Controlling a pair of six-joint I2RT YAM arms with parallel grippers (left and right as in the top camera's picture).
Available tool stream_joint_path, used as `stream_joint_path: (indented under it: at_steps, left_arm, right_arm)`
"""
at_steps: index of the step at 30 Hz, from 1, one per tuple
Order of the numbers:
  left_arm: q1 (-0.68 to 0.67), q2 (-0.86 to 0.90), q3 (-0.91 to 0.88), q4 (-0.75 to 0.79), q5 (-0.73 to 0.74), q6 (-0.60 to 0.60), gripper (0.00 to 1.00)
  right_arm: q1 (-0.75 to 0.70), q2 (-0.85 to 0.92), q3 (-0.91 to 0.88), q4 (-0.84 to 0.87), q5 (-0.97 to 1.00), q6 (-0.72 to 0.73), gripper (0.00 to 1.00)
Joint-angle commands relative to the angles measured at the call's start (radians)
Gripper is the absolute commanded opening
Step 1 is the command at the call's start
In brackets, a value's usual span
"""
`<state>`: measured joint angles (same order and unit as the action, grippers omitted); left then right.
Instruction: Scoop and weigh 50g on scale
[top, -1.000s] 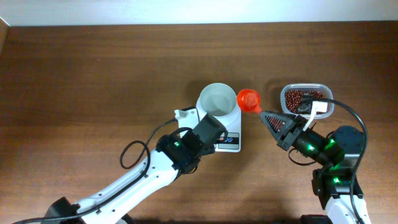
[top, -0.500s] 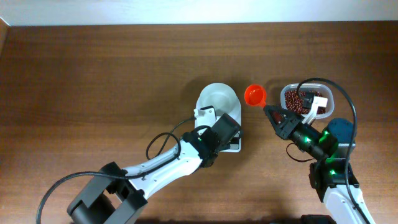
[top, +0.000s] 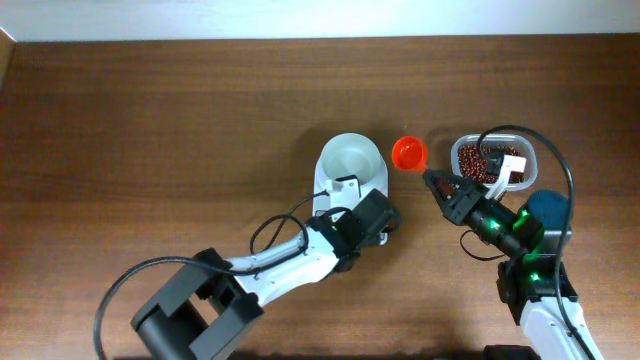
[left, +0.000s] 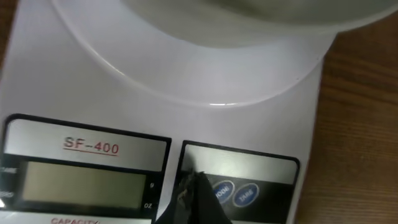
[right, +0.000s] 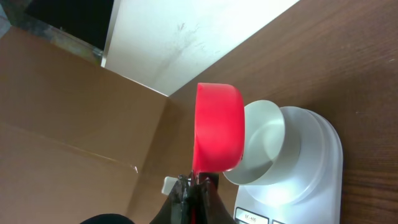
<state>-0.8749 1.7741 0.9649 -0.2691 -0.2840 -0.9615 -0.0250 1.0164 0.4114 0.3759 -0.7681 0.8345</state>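
Observation:
The white scale (top: 333, 190) carries a round white bowl (top: 351, 159) whose inside looks bare. My left gripper (top: 383, 218) is shut, its tip (left: 196, 186) on the scale's (left: 186, 81) front panel between the grey LCD (left: 81, 180) and the blue buttons (left: 235, 193). My right gripper (top: 432, 181) is shut on the handle of an orange-red scoop (top: 408, 153), held just right of the bowl; its cup shows plain orange-red. In the right wrist view the scoop (right: 217, 127) hangs beside the bowl (right: 264, 143) above the gripper (right: 198, 183). The dark red-brown beans (top: 478, 160) lie in a tub.
The clear plastic tub (top: 531, 161) stands right of the scoop, partly under the right arm's cable. A brown cardboard wall (right: 68, 106) lines the table's left side. The left arm stretches from the front edge up to the scale.
The left gripper came down and right onto the scale's front panel. The right gripper moved the scoop slightly down and away from the bowl a second ago, then held still.

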Motion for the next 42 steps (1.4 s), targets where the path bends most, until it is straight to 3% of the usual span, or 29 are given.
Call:
stream_joint_path:
  at_steps: [1,11,13,17,20,23,27,32,36,42]
  left_arm:
    - [-0.002,0.046,-0.001,0.011,0.018,0.012,0.00]
    - [-0.001,0.023,0.008,0.003,0.061,0.031,0.00]
    - [-0.001,-0.063,0.034,-0.037,0.141,0.112,0.00]
    - [0.016,-0.320,0.050,-0.189,0.047,0.285,0.00]
    - [0.060,-0.491,0.050,-0.321,-0.059,0.308,0.08]
    - [0.095,-0.589,0.049,-0.395,-0.076,0.307,0.00]
    - [0.092,-0.523,0.045,-0.399,-0.040,0.244,0.00]
    - [0.048,-0.303,0.045,-0.370,0.019,0.067,0.00]
    - [-0.022,-0.161,0.045,-0.224,0.018,0.056,0.00]
    - [-0.032,-0.032,0.045,-0.146,-0.019,0.056,0.00]
  right_arm:
    - [0.004,0.001,0.013,0.006,-0.024,-0.006,0.04]
    - [0.004,0.001,0.013,0.006,-0.032,-0.006,0.04]
    - [0.004,0.001,0.013,0.006,-0.032,-0.006,0.04]
    - [0.004,0.001,0.013,0.006,-0.032,-0.006,0.04]
    - [0.004,0.001,0.013,0.006,-0.032,-0.006,0.04]
    - [0.004,0.001,0.013,0.006,-0.032,-0.006,0.04]
    - [-0.011,0.001,0.013,0.010,0.039,-0.010,0.04]
    - [-0.112,0.001,0.013,0.043,0.032,-0.002,0.04]
    - [-0.128,0.001,0.013,0.043,0.019,-0.002,0.04]
    - [-0.128,0.001,0.013,0.039,0.002,-0.003,0.04]
